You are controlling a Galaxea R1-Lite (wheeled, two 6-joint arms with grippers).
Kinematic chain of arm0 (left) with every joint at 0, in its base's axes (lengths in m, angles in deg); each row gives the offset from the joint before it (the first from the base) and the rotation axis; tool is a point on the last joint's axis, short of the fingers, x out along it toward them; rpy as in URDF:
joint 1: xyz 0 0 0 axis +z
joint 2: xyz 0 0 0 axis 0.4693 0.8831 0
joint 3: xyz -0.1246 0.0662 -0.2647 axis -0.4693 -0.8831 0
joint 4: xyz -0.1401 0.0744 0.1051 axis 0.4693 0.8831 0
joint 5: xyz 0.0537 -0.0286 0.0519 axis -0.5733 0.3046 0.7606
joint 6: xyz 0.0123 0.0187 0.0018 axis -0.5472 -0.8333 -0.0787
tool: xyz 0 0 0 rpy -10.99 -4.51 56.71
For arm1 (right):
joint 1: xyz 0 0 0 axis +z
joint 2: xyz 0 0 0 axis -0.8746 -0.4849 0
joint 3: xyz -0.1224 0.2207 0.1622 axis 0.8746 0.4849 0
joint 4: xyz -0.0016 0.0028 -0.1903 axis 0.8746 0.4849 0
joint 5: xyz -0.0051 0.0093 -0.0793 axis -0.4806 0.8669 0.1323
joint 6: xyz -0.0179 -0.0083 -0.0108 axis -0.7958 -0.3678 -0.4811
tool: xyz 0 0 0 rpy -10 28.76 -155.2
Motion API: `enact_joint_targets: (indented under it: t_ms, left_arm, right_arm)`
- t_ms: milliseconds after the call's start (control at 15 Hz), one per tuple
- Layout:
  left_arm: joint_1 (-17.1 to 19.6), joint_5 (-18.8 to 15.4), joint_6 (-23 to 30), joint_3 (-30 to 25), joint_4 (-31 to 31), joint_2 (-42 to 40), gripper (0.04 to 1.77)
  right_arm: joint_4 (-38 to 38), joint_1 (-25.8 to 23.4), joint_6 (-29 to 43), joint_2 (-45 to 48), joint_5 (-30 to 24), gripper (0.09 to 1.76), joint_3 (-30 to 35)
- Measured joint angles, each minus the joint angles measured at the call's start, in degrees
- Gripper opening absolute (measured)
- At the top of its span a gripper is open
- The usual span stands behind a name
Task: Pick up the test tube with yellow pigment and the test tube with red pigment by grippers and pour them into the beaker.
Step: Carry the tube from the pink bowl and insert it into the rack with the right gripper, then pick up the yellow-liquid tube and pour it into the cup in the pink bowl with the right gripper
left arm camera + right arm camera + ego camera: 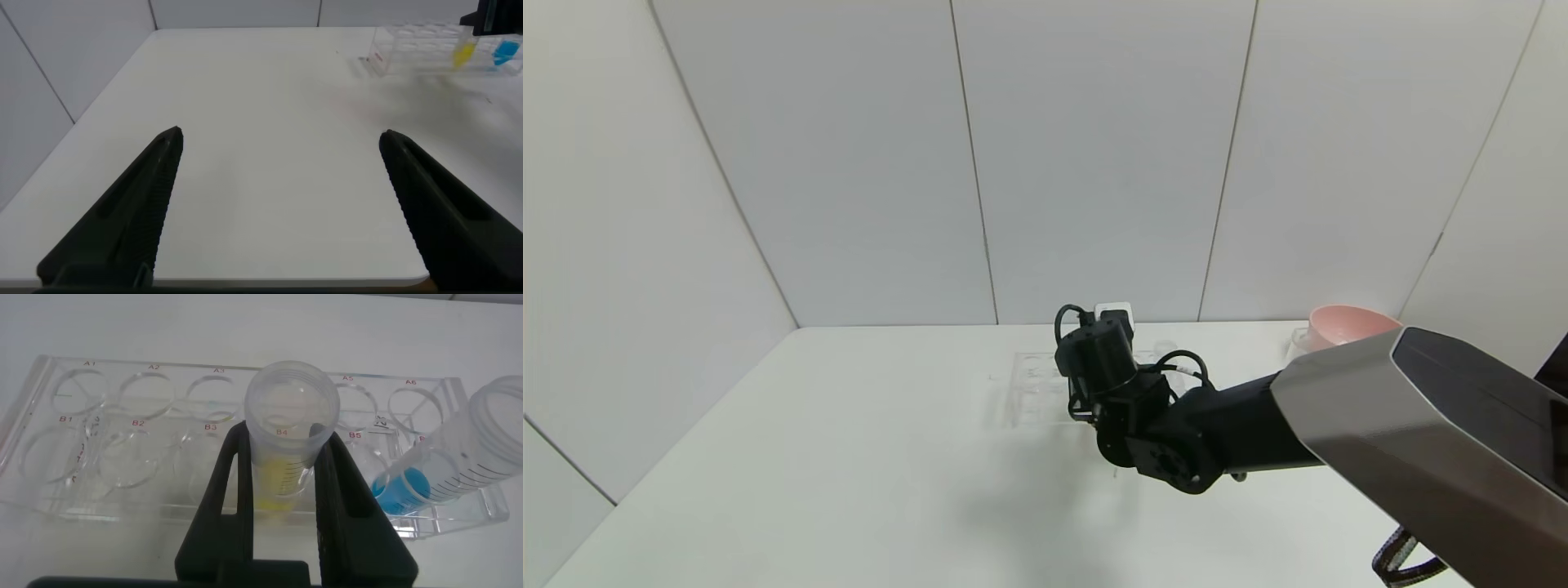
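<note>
The test tube with yellow pigment (pixel 282 486) stands in hole B4 of a clear multi-hole rack (pixel 106 449). My right gripper (pixel 283 437) is over the rack, its two black fingers (pixel 229 498) pressed against the tube's sides just below its open rim. In the head view the right wrist (pixel 1098 359) hides the tube and fingers above the rack (pixel 1029 392). My left gripper (pixel 280 137) is open and empty over bare table, well short of the rack (pixel 409 45); the yellow tube (pixel 463 54) shows there too. The red tube is not in view. A faint clear vessel (pixel 1298 339), possibly the beaker, stands beside the pink bowl.
A tube with blue liquid (pixel 404 490) leans in the rack two holes from the yellow one, close to one right finger. A pink bowl (pixel 1343 324) stands at the table's back right. White walls close the table at the back and sides.
</note>
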Motion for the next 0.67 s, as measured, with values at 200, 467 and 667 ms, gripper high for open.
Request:
enact_joint_targets:
  t_ms: [200, 467, 667]
  left_arm:
    - [0.0, 0.0, 0.0, 0.0, 0.0, 0.0, 1.72]
    - [0.0, 0.0, 0.0, 0.0, 0.0, 0.0, 1.72]
    - [0.0, 0.0, 0.0, 0.0, 0.0, 0.0, 1.72]
  right_arm:
    - [0.1, 0.0, 0.0, 0.1, 0.4, 0.49, 0.0]
    - [0.6, 0.0, -1.4, 3.0, 0.2, 0.50, 0.5]
    - [0.8, 0.0, -4.0, 6.4, 0.0, 0.50, 1.2]
